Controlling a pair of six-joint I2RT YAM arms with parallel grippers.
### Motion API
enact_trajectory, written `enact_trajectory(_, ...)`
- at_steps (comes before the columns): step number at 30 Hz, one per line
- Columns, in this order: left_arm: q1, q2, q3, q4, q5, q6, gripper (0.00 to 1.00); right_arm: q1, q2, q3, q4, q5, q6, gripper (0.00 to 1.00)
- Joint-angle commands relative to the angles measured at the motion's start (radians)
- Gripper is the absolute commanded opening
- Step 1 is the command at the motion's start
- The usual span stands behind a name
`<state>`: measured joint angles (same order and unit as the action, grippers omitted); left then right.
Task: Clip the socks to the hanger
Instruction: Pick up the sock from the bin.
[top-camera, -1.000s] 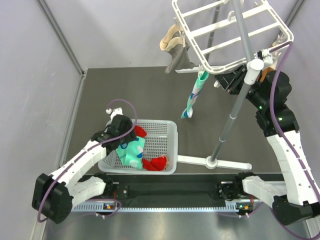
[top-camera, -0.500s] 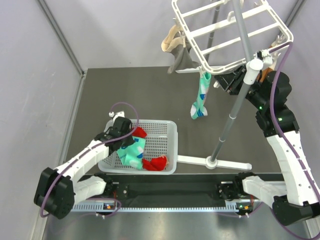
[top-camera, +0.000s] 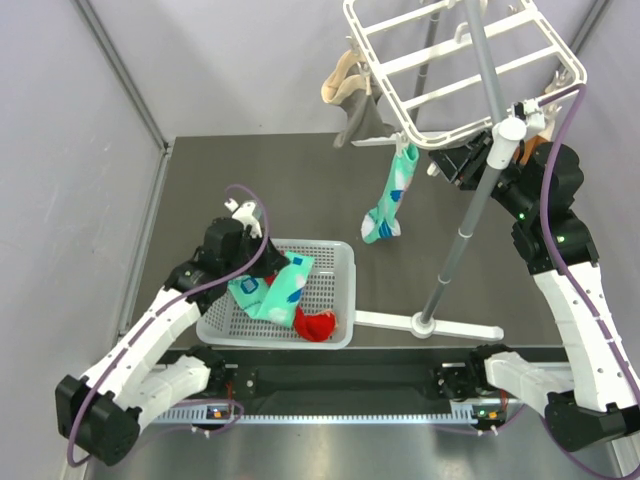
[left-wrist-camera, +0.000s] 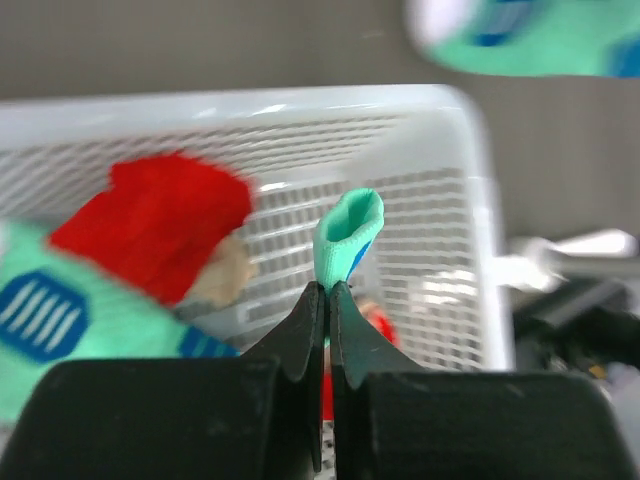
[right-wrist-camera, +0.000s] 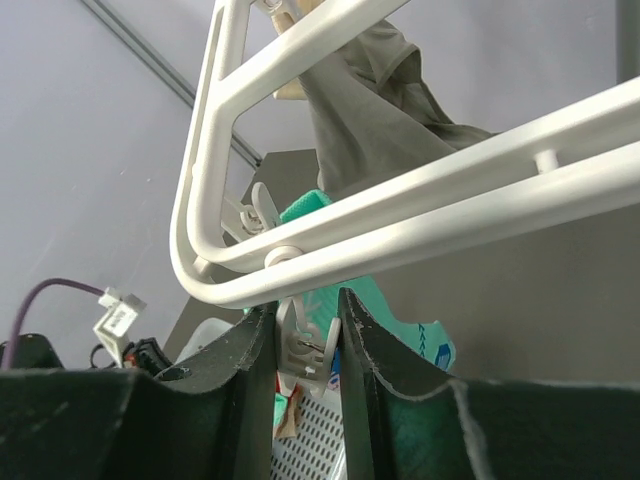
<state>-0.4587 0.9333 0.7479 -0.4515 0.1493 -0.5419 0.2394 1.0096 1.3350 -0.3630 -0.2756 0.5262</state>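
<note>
So, left hand (left-wrist-camera: 328, 292) pinches the mint sock (left-wrist-camera: 350, 225); lift it slowly clear of the basket (left-wrist-camera: 300, 100) toward the clip (right-wrist-camera: 300, 345) the right hand (right-wrist-camera: 303, 306) straddles, squeezing or not, can't tell

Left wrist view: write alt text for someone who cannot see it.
The left pincer is shut on a fold of mint-green sock, a white perforated basket behind it. A red sock shows at left.
</note>
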Motion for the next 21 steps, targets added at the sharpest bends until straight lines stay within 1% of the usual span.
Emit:
enact_trajectory(1,0.005,-0.057,0.034,0.261,0.347,0.065,0.00,0.009,-0.012,0.016,-0.005,-0.019,-0.009,0.00)
enact_trajectory(2,0.005,-0.059,0.036,0.317,0.396,0.051,0.00,0.008,-0.012,0.015,-0.004,-0.020,-0.008,0.00)
enact_trajectory(3,0.003,-0.057,0.048,0.376,0.488,0.036,0.00,0.009,-0.014,0.015,0.002,-0.027,-0.008,0.00)
enact_trajectory(4,0.003,-0.048,0.062,0.487,0.516,0.005,0.00,0.008,-0.014,0.012,0.012,-0.034,-0.002,0.00)
enact_trajectory(6,0.002,-0.001,0.131,0.552,0.561,-0.021,0.00,0.008,-0.013,0.012,0.018,-0.054,0.008,0.00)
enact_trajectory(9,-0.005,0.077,0.217,0.661,0.566,-0.067,0.00,0.008,-0.006,0.009,0.033,-0.071,0.029,0.00)
enact_trajectory(11,-0.030,0.125,0.246,0.755,0.559,-0.101,0.00,0.008,-0.003,0.012,0.036,-0.076,0.035,0.00)
enact_trajectory(12,-0.069,0.139,0.278,0.772,0.547,-0.099,0.00,0.009,0.000,0.015,0.035,-0.071,0.035,0.00)
enact_trajectory(14,-0.130,0.174,0.350,0.743,0.457,-0.031,0.00,0.008,0.004,0.021,0.021,-0.063,0.032,0.00)
enact_trajectory(15,-0.206,0.186,0.379,0.708,0.416,0.014,0.00,0.008,0.006,0.024,0.019,-0.059,0.031,0.00)
enact_trajectory(16,-0.250,0.209,0.407,0.677,0.309,0.111,0.00,0.009,0.006,0.024,0.018,-0.056,0.034,0.00)
enact_trajectory(17,-0.289,0.219,0.433,0.625,0.247,0.156,0.00,0.008,0.007,0.026,0.018,-0.053,0.032,0.00)
enact_trajectory(18,-0.351,0.228,0.465,0.616,0.193,0.190,0.00,0.009,0.009,0.029,0.015,-0.050,0.034,0.00)
enact_trajectory(19,-0.372,0.242,0.475,0.614,0.147,0.239,0.00,0.008,0.011,0.032,0.009,-0.047,0.035,0.00)
enact_trajectory(21,-0.420,0.251,0.488,0.614,0.029,0.276,0.00,0.008,0.015,0.036,0.007,-0.042,0.037,0.00)
